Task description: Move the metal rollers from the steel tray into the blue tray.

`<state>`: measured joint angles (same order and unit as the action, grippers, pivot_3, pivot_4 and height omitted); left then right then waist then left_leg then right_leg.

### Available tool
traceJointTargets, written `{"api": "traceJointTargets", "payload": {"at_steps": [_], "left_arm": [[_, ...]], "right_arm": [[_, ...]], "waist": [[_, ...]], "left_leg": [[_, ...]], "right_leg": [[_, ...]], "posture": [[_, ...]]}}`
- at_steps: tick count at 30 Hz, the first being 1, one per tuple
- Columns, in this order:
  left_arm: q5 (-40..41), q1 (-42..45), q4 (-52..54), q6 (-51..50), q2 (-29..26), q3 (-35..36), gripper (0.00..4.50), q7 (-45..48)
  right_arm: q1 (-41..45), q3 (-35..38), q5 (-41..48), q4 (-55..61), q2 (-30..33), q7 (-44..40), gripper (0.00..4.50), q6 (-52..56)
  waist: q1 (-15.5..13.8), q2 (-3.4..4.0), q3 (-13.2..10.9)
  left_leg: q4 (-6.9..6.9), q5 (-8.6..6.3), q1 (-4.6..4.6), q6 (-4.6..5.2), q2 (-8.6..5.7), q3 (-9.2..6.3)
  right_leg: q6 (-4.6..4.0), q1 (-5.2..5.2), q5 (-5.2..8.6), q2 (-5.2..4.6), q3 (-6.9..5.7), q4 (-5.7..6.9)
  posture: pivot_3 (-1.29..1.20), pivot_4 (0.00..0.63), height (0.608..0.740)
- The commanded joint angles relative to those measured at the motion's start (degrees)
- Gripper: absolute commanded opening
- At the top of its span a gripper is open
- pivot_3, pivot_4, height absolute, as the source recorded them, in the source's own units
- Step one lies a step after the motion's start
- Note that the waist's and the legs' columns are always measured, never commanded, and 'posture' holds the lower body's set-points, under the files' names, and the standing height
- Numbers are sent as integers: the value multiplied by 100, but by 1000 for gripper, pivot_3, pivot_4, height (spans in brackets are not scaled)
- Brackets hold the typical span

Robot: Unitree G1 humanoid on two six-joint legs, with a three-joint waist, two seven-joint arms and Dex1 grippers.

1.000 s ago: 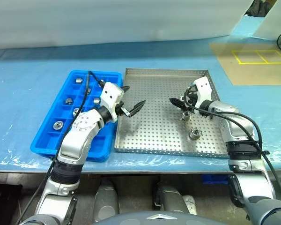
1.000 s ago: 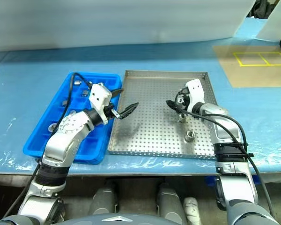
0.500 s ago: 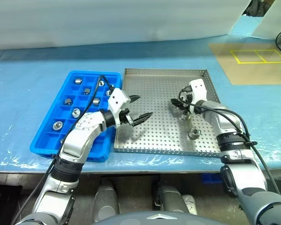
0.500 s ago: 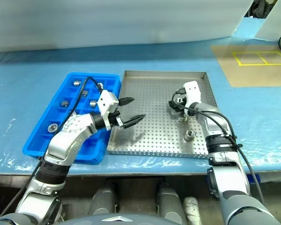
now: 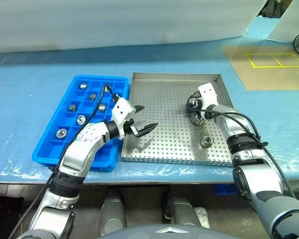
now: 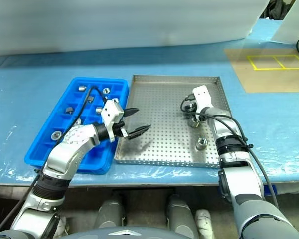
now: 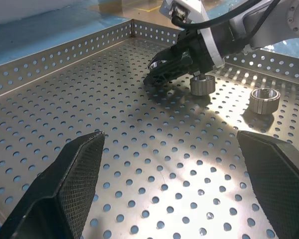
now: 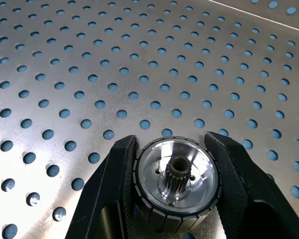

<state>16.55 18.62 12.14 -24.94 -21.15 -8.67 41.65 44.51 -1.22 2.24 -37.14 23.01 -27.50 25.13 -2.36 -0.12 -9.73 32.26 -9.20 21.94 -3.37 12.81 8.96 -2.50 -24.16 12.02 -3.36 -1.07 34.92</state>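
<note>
My right gripper is shut on a metal roller, low over the right part of the steel tray. Two more rollers lie on the tray's perforated floor, one right beside that gripper and one nearer the front rim. My left gripper hangs open and empty over the left part of the steel tray, next to the blue tray. Several rollers sit singly in the blue tray's compartments, such as one near the front and one at the back.
Both trays rest side by side on a blue covered table. A brown board with yellow tape squares lies at the back right. A white sheet runs along the table's far edge.
My right gripper has dipped forward to the tray floor and shut on a roller. My left gripper has sunk a little toward the tray, still open.
</note>
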Motion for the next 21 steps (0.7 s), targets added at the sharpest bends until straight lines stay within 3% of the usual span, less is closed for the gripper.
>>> {"api": "traceJointTargets", "payload": {"at_steps": [1, 12, 21], "left_arm": [[68, -29, 364, -22, -46, 92, 4500, -65], [100, -611, 1243, -707, 205, 673, 4500, -1339], [250, -1656, 2690, -1430, 386, 1149, 4500, -2321]], "right_arm": [[25, 9, 107, 508, -3, -256, 1691, -225], [-98, -301, 952, 2393, -597, -1717, 1691, 39], [390, -805, 924, 2105, -1317, -1887, 1691, 18]], "waist": [[-4, 0, 0], [-16, 0, 0], [-162, -1, -2]], "left_leg": [[0, 0, 0, 0, 0, 0], [-3, -2, 2, 5, 3, 0], [-3, -4, 7, 6, 6, -10]], "right_leg": [[0, 0, 0, 0, 0, 0], [-1, -1, 1, 1, -2, -5], [-3, -2, 2, -1, -16, -5]], "posture": [[-71, 150, 740], [17, 150, 740], [180, 150, 740]]}}
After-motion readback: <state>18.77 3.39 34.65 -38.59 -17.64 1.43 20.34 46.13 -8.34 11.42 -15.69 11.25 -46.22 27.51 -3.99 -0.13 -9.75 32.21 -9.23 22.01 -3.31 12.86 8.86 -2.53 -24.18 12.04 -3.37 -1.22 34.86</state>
